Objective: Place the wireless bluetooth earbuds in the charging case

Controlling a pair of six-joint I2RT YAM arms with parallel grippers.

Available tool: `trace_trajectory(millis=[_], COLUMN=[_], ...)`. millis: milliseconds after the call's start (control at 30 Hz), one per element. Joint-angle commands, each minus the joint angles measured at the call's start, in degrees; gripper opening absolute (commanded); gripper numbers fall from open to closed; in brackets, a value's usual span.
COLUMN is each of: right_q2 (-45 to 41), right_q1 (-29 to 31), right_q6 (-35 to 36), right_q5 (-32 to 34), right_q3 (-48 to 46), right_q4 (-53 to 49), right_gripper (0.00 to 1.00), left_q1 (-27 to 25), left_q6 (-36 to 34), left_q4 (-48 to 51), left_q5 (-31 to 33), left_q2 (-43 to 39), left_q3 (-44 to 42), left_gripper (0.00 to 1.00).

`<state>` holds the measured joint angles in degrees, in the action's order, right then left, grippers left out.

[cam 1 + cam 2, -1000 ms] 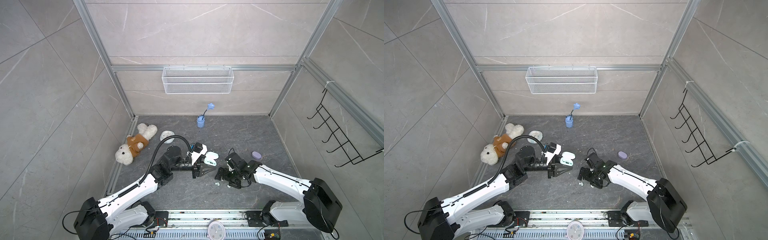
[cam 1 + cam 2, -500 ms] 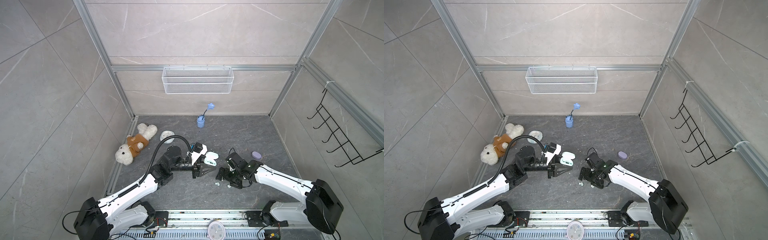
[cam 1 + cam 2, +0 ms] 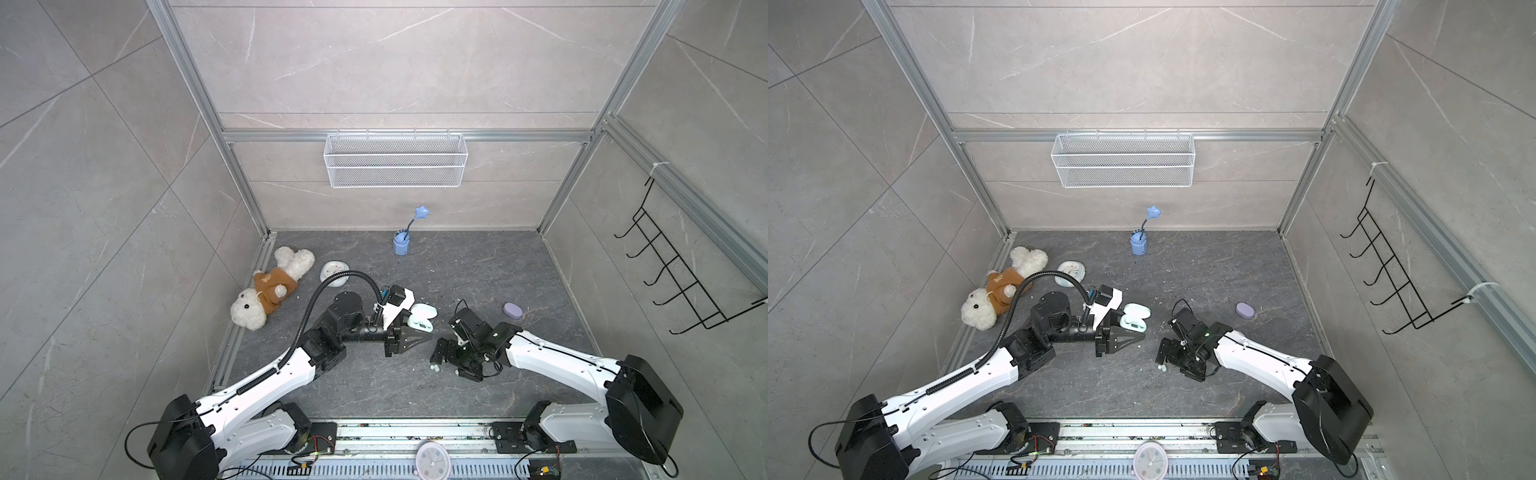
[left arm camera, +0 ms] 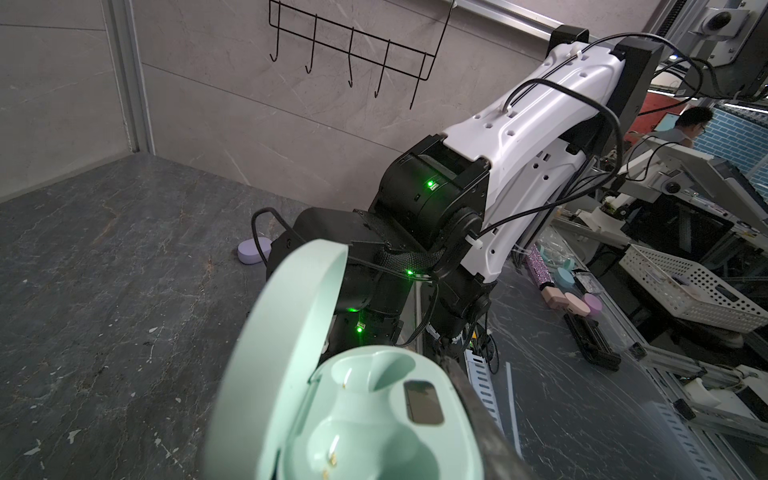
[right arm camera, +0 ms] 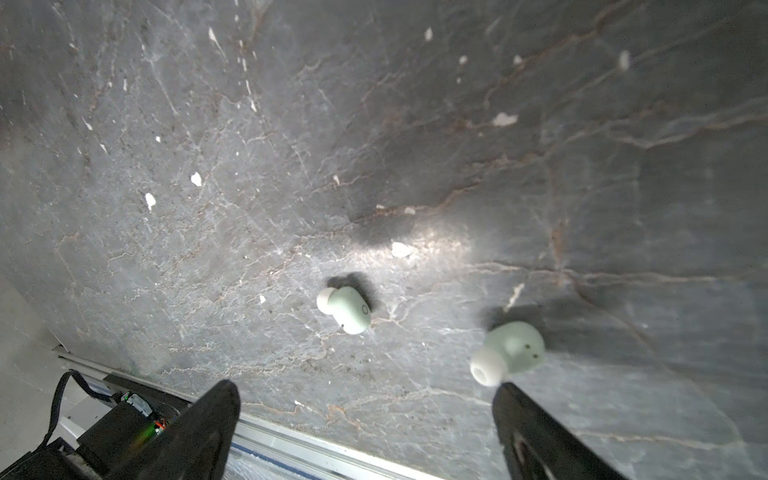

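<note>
In both top views the left arm (image 3: 266, 376) is seen at the lower left of the frame and the right arm (image 3: 557, 361) at the lower right. Each is built of glossy white shells joined by black cylindrical joints, and a large black housing (image 3: 640, 401) is set at the elbow. A black corrugated hose (image 3: 328, 282) is attached to the left arm, and thin black cables are fastened along the shells with white ties. In the left wrist view small holes are seen in the right arm's shell, and green lights (image 4: 430, 184) are lit on its joints. A black triangular finger is shown on the left gripper (image 3: 428, 330). Matte black tapering fingers are shown on the right gripper (image 5: 365, 390).
</note>
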<state>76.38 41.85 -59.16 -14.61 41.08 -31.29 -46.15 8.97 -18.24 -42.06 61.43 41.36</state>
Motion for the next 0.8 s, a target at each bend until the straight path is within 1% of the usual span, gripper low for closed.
trace_trajectory(millis=[0, 267, 500, 633, 767], right_q2=[1.8, 4.4, 4.1, 2.3, 0.6], right_q1=[0.4, 0.3, 0.1, -0.2, -0.4], right_q6=[-1.0, -0.1, 0.8, 1.8, 0.8], right_q5=[-0.4, 1.0, 1.7, 3.3, 4.3], right_q3=[0.3, 3.5, 5.3, 6.9, 5.0], right_q4=[1.8, 1.7, 1.1, -2.8, -6.7], right_gripper=[0.97, 0.97, 0.97, 0.98, 0.98], left_q1=[-0.3, -0.3, -0.3, -0.3, -0.3], left_q6=[-1.5, -1.9, -2.3, -2.3, -2.2], left_q4=[-1.1, -0.4, 0.3, 0.3, 0.2], left_q5=[0.4, 0.7, 0.7, 0.7, 0.6], left_q2=[-1.2, -1.3, -1.3, -1.1, -1.1], left_q3=[2.2, 2.3, 2.6, 2.8, 2.8], left_gripper=[0.01, 0.01, 0.01, 0.01, 0.01])
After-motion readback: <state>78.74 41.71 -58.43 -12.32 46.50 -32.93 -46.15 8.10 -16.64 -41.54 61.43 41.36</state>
